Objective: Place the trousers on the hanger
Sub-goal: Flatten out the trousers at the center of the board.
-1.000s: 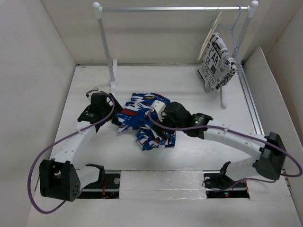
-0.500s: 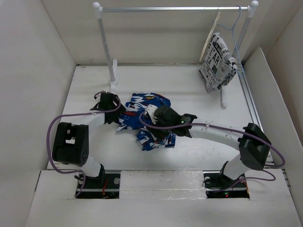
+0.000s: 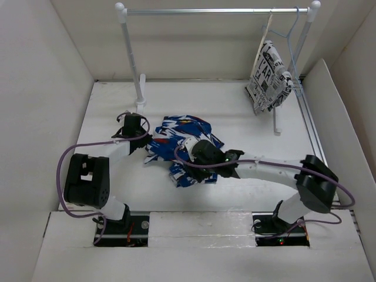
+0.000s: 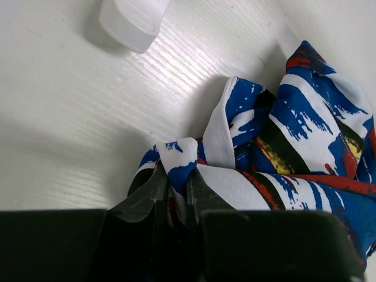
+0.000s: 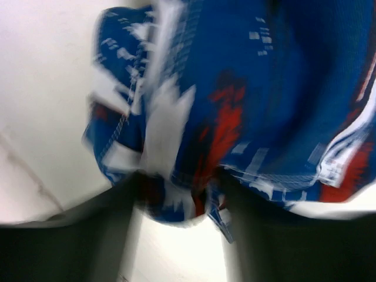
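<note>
Top view: the trousers [image 3: 179,141] lie crumpled at the centre of the table [image 3: 247,194]. The left gripper [image 3: 141,136] is at their left edge and the right gripper [image 3: 194,154] is on the pile. The hanger [image 3: 262,41] hangs on the rail [image 3: 200,10]. Left wrist view: the left gripper [image 4: 178,194] is closed on a trousers [image 4: 305,129] fold. Right wrist view: blurred; trousers [image 5: 235,106] cloth sits between the fingers [image 5: 117,205], and whether they grip it cannot be told.
</note>
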Tool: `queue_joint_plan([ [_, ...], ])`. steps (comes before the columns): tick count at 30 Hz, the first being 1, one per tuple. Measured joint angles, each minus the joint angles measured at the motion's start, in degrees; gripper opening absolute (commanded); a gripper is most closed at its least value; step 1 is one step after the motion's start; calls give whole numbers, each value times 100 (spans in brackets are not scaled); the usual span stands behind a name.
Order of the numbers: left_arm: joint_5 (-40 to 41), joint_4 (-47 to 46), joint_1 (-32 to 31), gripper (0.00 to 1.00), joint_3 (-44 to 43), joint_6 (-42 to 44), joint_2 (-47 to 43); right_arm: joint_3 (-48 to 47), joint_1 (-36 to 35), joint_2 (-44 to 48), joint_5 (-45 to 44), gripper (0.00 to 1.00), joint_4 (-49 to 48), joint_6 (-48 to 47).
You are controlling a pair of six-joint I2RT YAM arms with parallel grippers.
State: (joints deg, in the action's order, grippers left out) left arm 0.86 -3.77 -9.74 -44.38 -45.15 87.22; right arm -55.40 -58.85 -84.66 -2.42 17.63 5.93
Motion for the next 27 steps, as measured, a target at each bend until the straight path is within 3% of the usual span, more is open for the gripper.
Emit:
queue_joint_plan([
  [1, 22, 63, 0, 0, 0, 0, -42, -87, 0, -269, -17, 18, 15, -28],
  [3, 125, 306, 0, 0, -11, 0, -219, -234, -4, -654, -142, 0, 50, -59],
  [6, 446, 1016, -2, 0, -210, 13, -811, -352, -131, -507, -498, 0, 297, -103],
  [11, 1220, 2155, -11, 0, -1405, 184, -2507, -1233, -553, 883, -898, 0, 1316, -411],
  [16, 1473, 3005, -192, 0, -3318, 354, -3661, -3582, -721, 2020, -579, 0, 2223, -839],
  [22, 855, 3150, -367, 0, -5047, 514, -4262, -6675, -850, 1451, 68, 0, 3421, -1187],
  [25, 817, 3230, -334, 0, -5163, 688, -4277, -6760, -826, 1327, -11, 0, 3648, -1255],
  [27, 844, 3294, -282, 0, -4806, 822, -4264, -6131, -601, 1447, -170, 0, 3563, -1331],
])
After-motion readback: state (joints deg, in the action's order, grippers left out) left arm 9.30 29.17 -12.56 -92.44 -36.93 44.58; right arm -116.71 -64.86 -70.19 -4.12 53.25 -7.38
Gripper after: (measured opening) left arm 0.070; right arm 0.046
